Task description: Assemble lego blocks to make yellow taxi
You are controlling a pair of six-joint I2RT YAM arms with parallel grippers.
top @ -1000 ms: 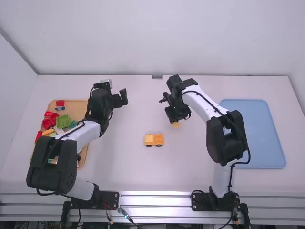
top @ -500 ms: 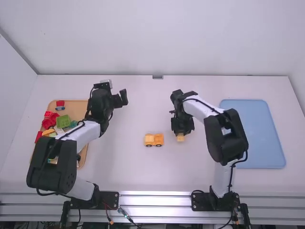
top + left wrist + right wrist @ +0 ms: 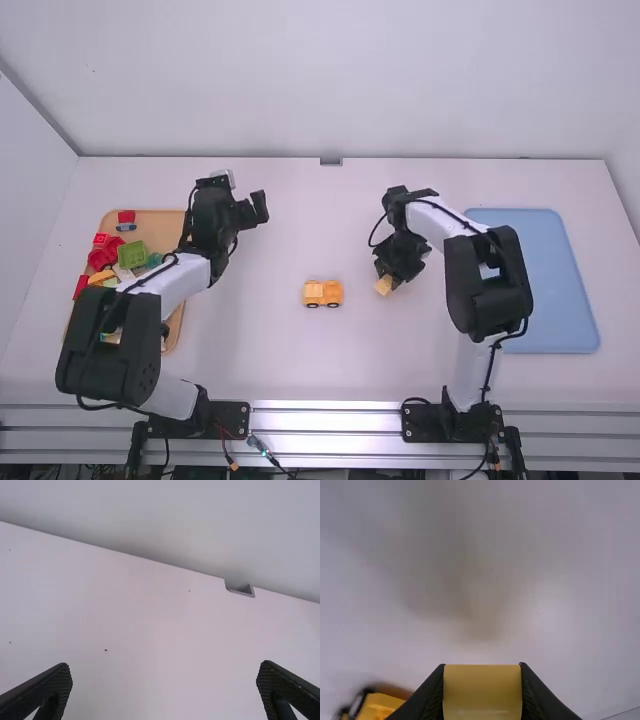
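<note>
High view down over table (image 3: 270,370), wrist views nearer, table common to all

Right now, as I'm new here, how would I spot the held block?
On the table, look between the car and the blue tray. There, the right end effector grips the yellow block; unlike the car, it shows no wheels.

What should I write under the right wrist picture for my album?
Gripper holding a yellow block near the toy car.
</note>
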